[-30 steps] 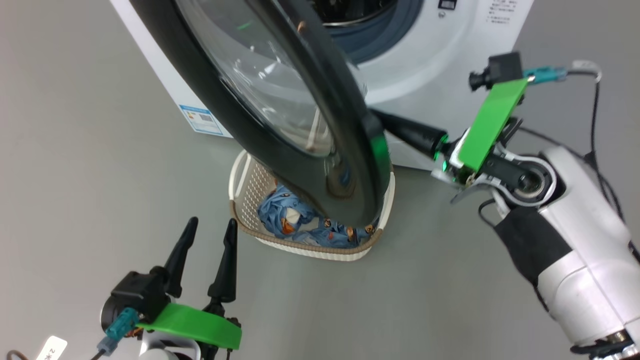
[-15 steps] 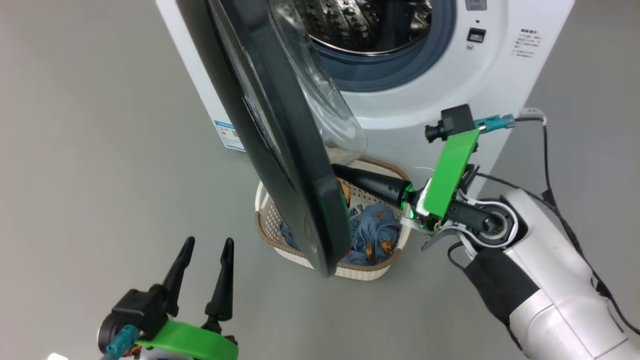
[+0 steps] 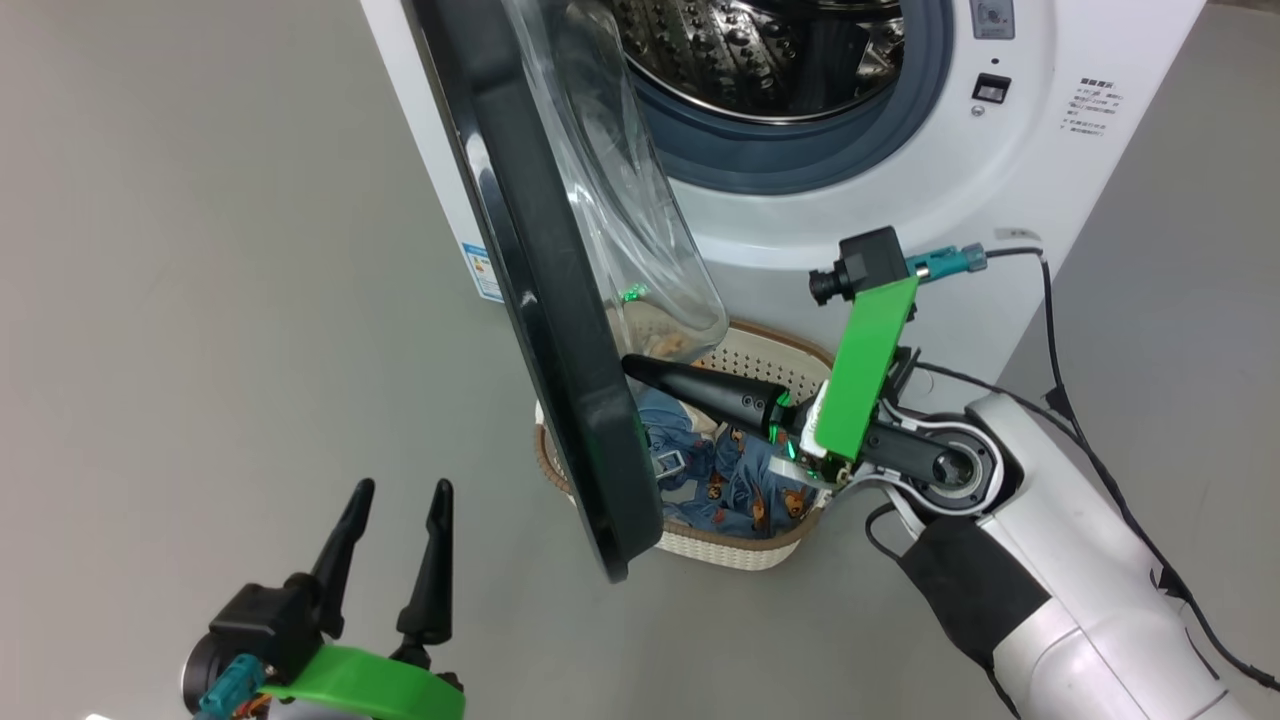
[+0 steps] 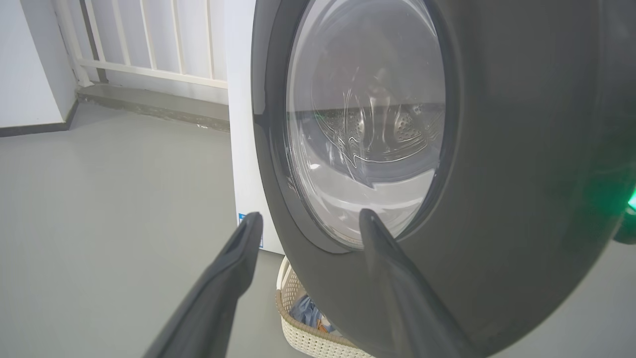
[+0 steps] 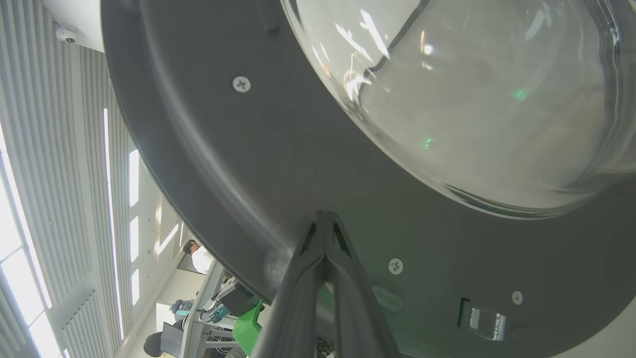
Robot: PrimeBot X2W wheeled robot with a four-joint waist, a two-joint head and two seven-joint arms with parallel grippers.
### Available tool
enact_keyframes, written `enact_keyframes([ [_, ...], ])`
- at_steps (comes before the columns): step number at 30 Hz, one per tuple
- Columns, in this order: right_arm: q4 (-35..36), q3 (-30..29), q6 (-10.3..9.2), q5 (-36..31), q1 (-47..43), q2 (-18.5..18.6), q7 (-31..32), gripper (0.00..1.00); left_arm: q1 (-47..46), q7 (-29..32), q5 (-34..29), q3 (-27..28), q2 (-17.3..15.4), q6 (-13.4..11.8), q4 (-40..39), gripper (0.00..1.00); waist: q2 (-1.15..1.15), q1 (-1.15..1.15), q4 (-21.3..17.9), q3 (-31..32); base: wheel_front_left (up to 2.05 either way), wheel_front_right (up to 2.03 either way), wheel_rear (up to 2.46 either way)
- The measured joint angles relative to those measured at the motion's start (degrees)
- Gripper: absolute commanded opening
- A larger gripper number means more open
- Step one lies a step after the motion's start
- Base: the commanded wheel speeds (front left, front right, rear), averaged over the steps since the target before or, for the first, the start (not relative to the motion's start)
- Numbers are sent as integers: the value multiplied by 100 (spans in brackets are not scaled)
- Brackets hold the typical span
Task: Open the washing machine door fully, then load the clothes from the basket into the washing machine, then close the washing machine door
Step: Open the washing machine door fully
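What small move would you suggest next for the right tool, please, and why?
Probably push the washing machine door farther open with the right tool: shut, its tips rest on the door's inner rim, and the door stands only partway open, overhanging the basket of clothes.

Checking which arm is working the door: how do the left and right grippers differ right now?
The left gripper is open, fingers spread; the right gripper is shut, fingers together. The left one hangs clear of the door, facing its outer side; the right one's tips touch its inner face, above the basket. Both have long dark fingers and green brackets.
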State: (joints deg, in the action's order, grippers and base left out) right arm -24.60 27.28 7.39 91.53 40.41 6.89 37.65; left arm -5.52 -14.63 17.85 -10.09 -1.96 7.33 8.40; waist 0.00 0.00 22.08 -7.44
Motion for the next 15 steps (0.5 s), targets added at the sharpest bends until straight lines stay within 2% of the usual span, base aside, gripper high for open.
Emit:
enact_keyframes([
  [5, 23, -5, 1, -165, -135, 2, -166, 0, 15, 0, -8, 94, 0, 0, 2, 100, 0, 0, -86, 47, 0, 0, 0],
  [7, 35, -10, 1, -232, -200, 9, -275, 15, 55, 0, -10, 115, 0, 0, 4, 100, 0, 0, -141, 70, 0, 0, 0],
  [11, 101, -15, 0, -325, -342, 94, -541, 55, 85, 0, -51, 171, -1, 0, 15, 100, 0, 0, -282, 108, 0, 0, 0],
  [13, 137, -11, 0, -336, -442, 164, -666, 94, 86, 0, -51, 190, -24, 0, 23, 100, 0, 0, -366, 130, 0, 0, 0],
  [14, 160, -10, 1, -353, -495, 202, -727, 94, 86, 0, -51, 208, -41, 0, 23, 100, 0, 0, -410, 141, 0, 0, 0],
  [15, 178, -4, 1, -377, -543, 231, -780, 100, 86, 0, -51, 225, -63, 0, 23, 100, 0, 0, -457, 151, 0, 0, 0],
])
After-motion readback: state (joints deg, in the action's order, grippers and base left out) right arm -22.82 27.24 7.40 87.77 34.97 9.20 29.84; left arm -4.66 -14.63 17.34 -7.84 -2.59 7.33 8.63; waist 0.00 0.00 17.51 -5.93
